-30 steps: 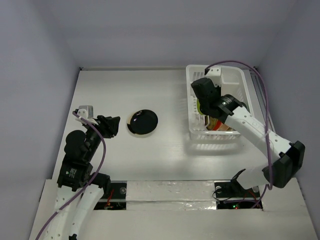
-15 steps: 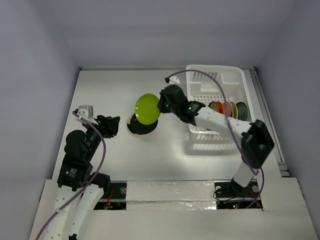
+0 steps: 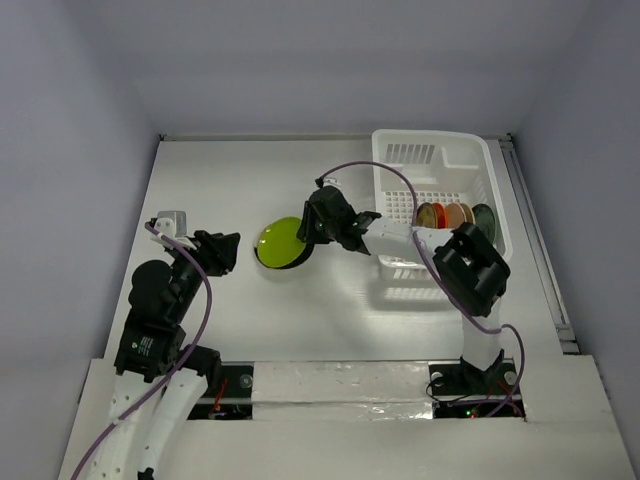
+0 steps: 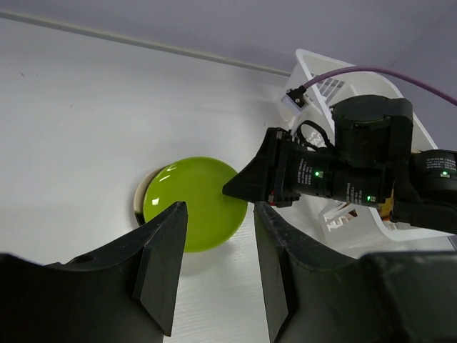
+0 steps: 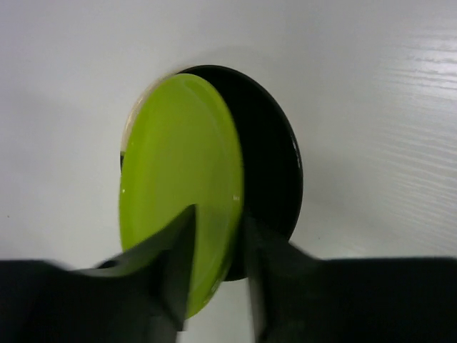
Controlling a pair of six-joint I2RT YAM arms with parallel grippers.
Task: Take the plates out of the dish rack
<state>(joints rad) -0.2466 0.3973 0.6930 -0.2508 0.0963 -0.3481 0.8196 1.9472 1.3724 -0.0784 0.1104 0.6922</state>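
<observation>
Left of the dish rack (image 3: 440, 150), a lime plate (image 3: 280, 240) leans on a dark plate (image 5: 271, 164) on the desk (image 3: 200, 180). The right end effector (image 5: 214, 221) straddles its rim, but whether it pinches cannot be told. The left end effector (image 4: 219, 214) is spread and empty.

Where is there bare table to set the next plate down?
Bare table lies between the far wall and the lime green plate, left of the dish rack; also the near strip between the two arms. Crowded: the lime green plate on the dark plate, hemmed by the left gripper and right gripper.
</observation>
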